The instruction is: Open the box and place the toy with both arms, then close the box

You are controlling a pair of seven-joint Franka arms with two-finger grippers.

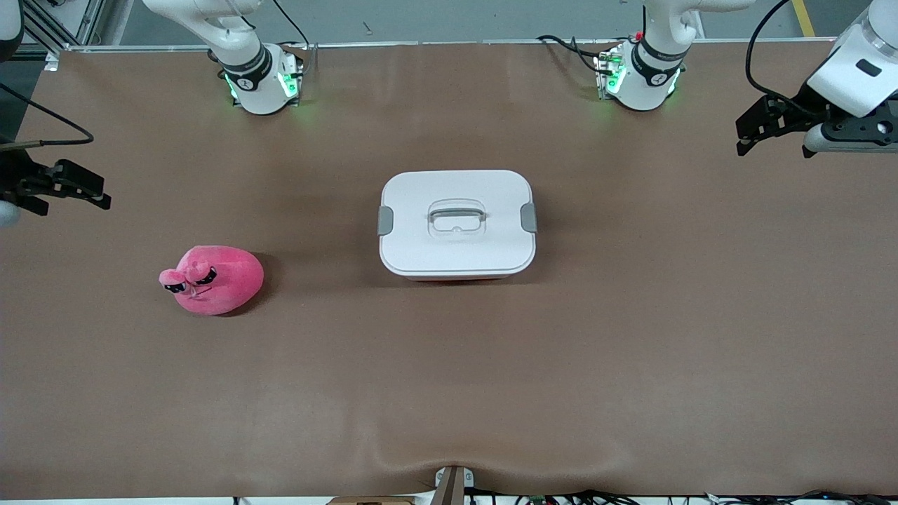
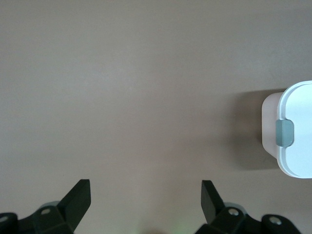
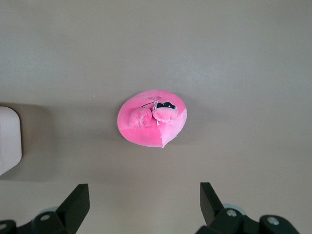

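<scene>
The box [image 1: 457, 223] sat mid-tabletop [image 1: 631, 365], lidded, long axis running between the arms' ends. The toy [image 1: 214, 279] lay toward the right arm's end, head pointing at that edge. The left gripper [image 1: 749, 133] and right gripper [image 1: 88, 191] hung open, empty, over opposite ends.

the right pincer [image 3: 145, 202] hangs over the brown table [image 3: 243, 58] with its two black fingers [image 3: 78, 202] spread wide and nothing between them. the pink toy [image 3: 152, 124] lies on the table under it, apart from the fingers, its small head with black and white marks on top. a white corner of the box [image 3: 9, 139] shows at the picture's edge, well apart from the toy.
</scene>
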